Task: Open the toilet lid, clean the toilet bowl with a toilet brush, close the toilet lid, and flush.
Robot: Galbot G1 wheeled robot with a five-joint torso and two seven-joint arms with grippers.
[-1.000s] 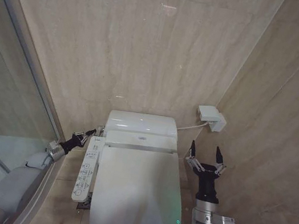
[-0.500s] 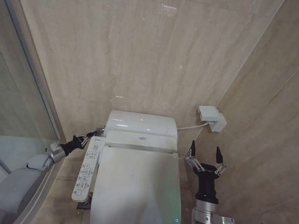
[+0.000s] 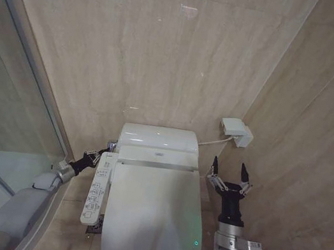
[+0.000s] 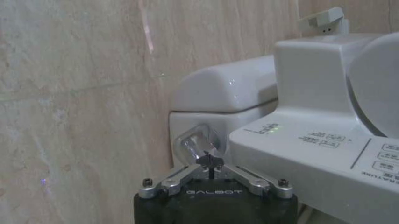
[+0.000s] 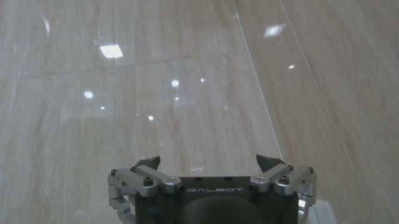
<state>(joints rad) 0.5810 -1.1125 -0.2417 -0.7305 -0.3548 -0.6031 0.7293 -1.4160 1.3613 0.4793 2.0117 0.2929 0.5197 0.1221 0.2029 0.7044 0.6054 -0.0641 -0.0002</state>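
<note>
Looks like the last step: the toilet lid [image 3: 151, 219] lies down over the bowl. Left tool [image 4: 210, 162], pinched narrow, sits at the chrome flush lever [image 4: 194, 142] on the tank's side; right tool [image 3: 228, 173] hangs wide beside the toilet.

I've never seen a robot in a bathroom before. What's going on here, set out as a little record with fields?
Place: tiled corner with a toilet
Toilet lid: shut, lying flat over the bowl
Button panel: on the toilet's side nearest the left arm
Left gripper: shut, fingertips at the chrome flush lever on the tank's side
Right gripper: open, held upright beside the toilet, holding nothing
Wall box: white, mounted on the right wall
</note>
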